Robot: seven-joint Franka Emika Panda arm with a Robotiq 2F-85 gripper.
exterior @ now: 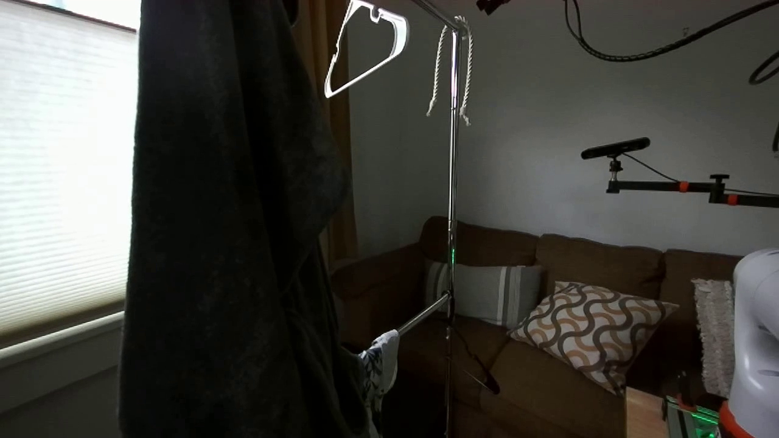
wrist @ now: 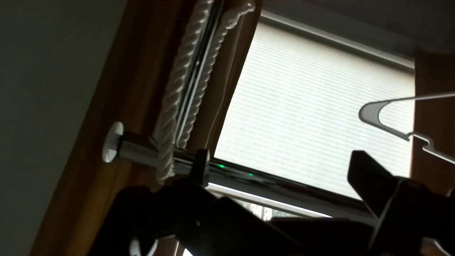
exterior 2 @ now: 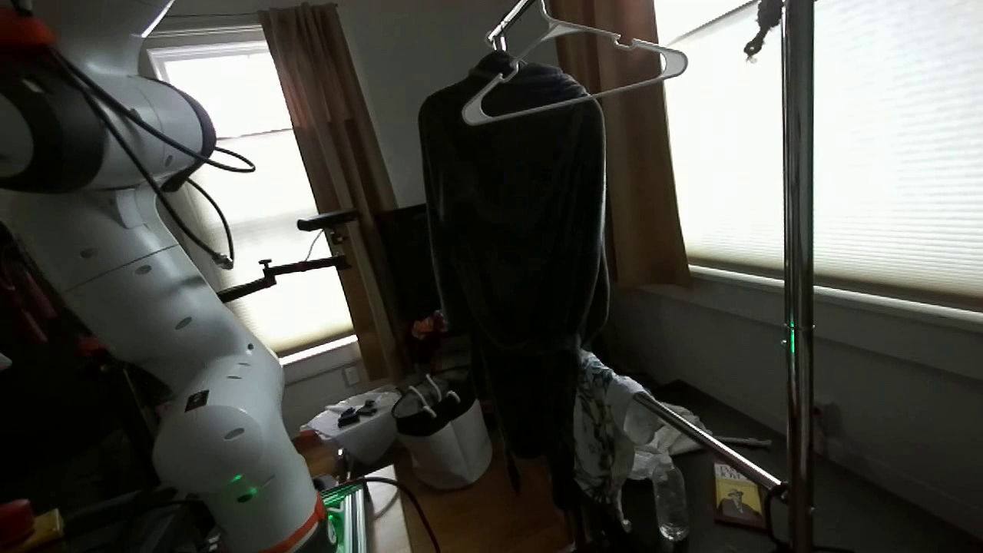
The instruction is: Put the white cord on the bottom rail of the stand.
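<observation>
White cord (wrist: 180,76) was slung over the stand's top rail (wrist: 266,184), near one end. Claw (wrist: 279,163) was spread wide, nothing in it. Cord sat outside the gap in the wrist view, so closing there would've probably just missed, imo.

Open passage beside the upright post (exterior: 453,158), above the bare stretch of bottom rail (exterior: 424,314) adjoining it. Obstacles, relative to the post: white cord (wrist: 175,89), its two ends hanging alongside the top; white hanger (exterior: 400,35), high up, apart from it; patterned cloth (exterior 2: 603,422) and tall dark garment (exterior 2: 522,246), farther off, closing the way.
</observation>
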